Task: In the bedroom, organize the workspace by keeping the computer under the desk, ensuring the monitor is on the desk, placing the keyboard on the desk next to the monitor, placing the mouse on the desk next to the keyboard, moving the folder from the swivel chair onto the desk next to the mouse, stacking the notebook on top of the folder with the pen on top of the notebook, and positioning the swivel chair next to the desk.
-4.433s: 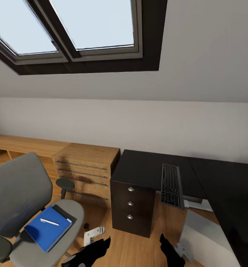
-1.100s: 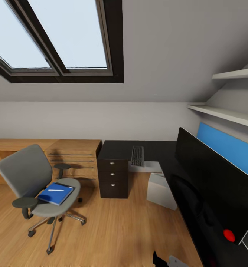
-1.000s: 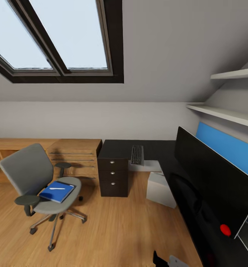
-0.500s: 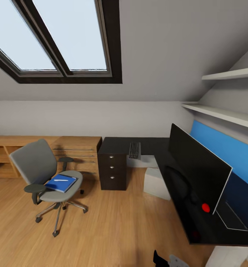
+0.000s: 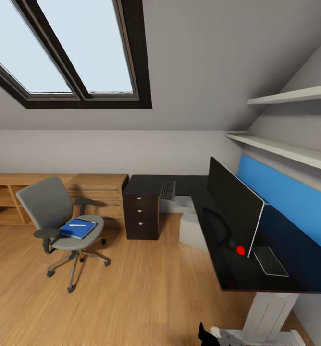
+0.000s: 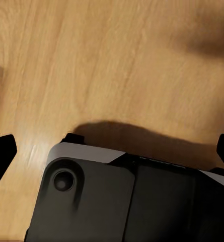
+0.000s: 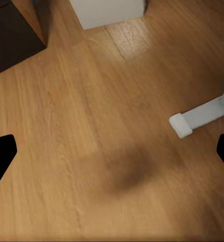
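Both grippers spread, empty — the robot is surveying. Next calls for driving toward the swivel chair [image 5: 59, 218] at nine o'clock — folder unclear under the notebook [image 5: 78, 228].

I can read no lettering, brand, number or sign anywhere around me; the one mark is a plain red dot on the wide black flat monitor [image 5: 233, 207].

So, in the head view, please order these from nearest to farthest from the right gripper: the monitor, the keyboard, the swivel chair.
1. The monitor: on the desk's right wing, nearest the right gripper.
2. The swivel chair: on the floor, at left.
3. The keyboard: on the desk's far wing, by the wall.
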You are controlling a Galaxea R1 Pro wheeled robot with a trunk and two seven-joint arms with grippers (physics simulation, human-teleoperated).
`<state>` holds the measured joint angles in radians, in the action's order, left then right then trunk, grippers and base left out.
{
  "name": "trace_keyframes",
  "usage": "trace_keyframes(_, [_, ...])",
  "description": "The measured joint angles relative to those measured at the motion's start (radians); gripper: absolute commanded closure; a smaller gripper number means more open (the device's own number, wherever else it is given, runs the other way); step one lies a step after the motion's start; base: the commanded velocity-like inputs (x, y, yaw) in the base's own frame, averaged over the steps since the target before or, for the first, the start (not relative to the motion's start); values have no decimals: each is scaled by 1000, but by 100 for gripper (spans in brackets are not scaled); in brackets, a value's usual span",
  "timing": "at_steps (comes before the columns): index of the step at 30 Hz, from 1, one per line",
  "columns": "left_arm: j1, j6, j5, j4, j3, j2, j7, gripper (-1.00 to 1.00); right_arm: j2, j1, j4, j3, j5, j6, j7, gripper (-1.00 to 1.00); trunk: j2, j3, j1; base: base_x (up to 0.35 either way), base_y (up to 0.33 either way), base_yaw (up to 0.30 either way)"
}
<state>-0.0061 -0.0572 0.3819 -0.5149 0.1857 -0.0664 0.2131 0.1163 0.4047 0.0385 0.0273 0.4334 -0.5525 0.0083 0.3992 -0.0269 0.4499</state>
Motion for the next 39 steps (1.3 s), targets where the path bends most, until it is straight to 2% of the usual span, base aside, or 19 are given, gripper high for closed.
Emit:
trace_keyframes(9, [0,61,-2,-1,-3,0,-1,-100,0,0,-1,0,-1,-4,0,-100,0,0,0,-60,-53,-19])
trace_keyframes(19, [0,89,-3,7,0,-1,-2,-100,0,0,-2,-1,-2,-11,0,-100,0,0,0,-6,-41,-197])
trace_keyframes(39, [0,92,-3,37,1,-1,-2,-100,0,0,-4,-1,-2,-16,1,-100,0,0,0,0,-281,-259])
